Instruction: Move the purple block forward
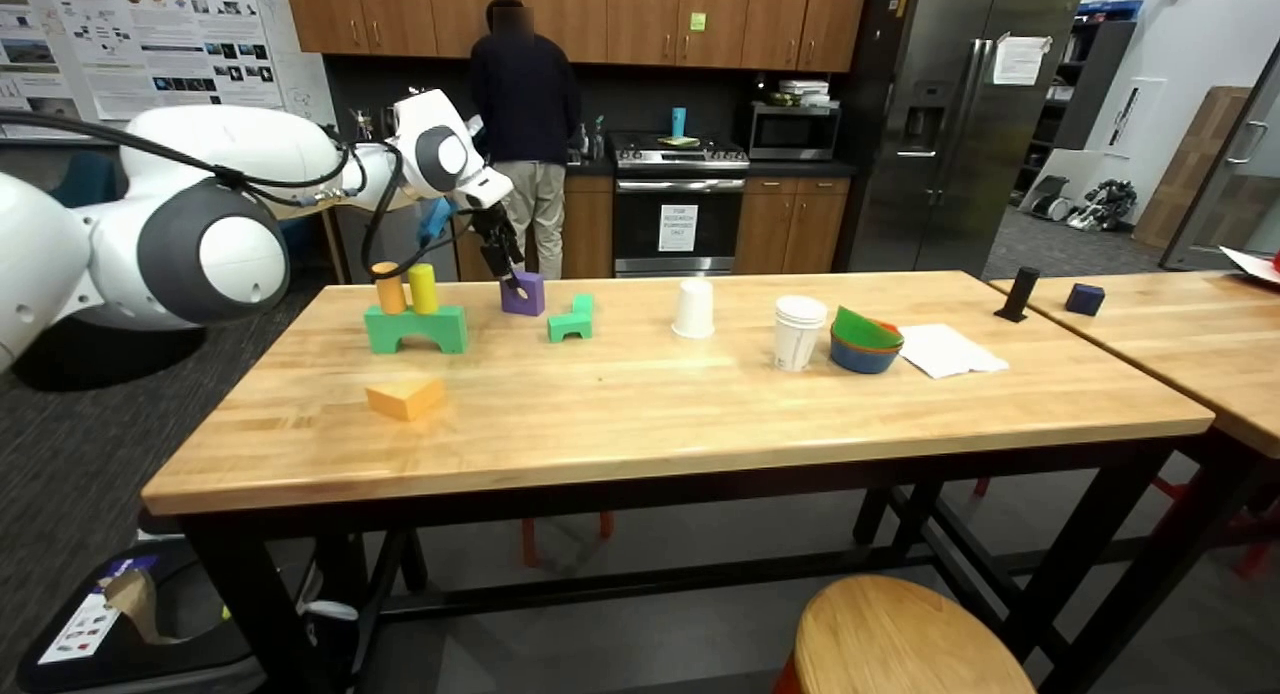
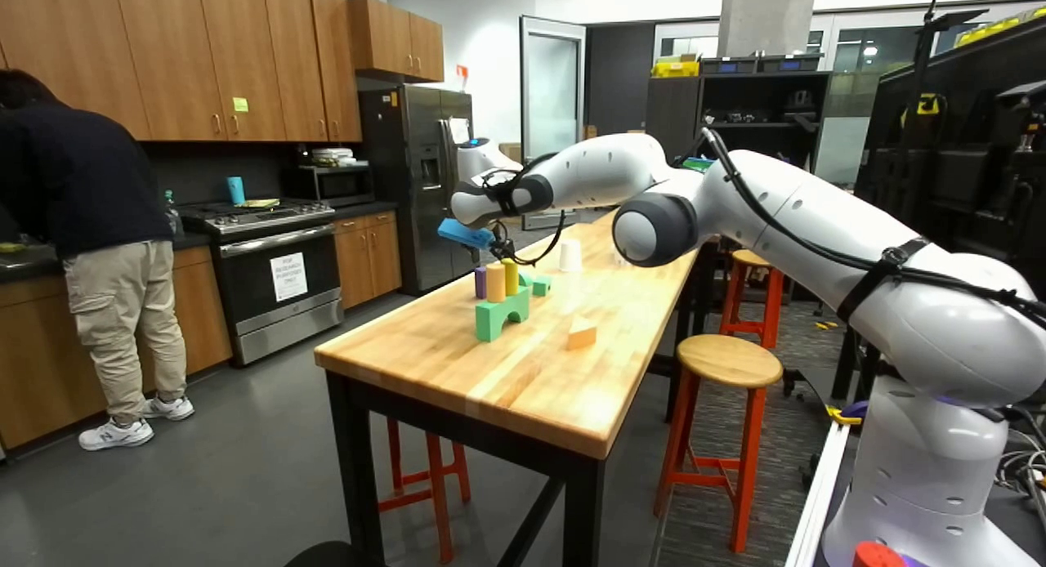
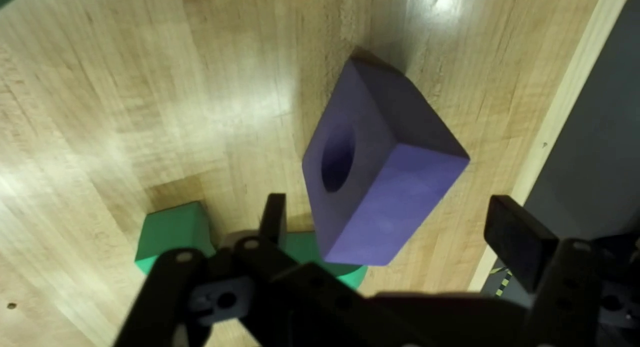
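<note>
Cylinders on arch — block near table edge.

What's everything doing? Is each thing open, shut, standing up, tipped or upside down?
Tool: open, holding nothing
Purple block: on the table, not held
Orange cylinder: standing up
Yellow cylinder: standing up
Green bridge block: upright
Orange wedge: lying flat
White cup: upside down
Paper cups: stacked, upright
Green bowl: tipped
Fridge doors: shut
Oven door: shut
Microwave door: shut

Sign: "FOR RESEARCH PURPOSES ONLY", front of oven, both exterior views.
Paper: on fridge, right of oven; too small to read.
Posters: left of oven; print illegible.
</note>
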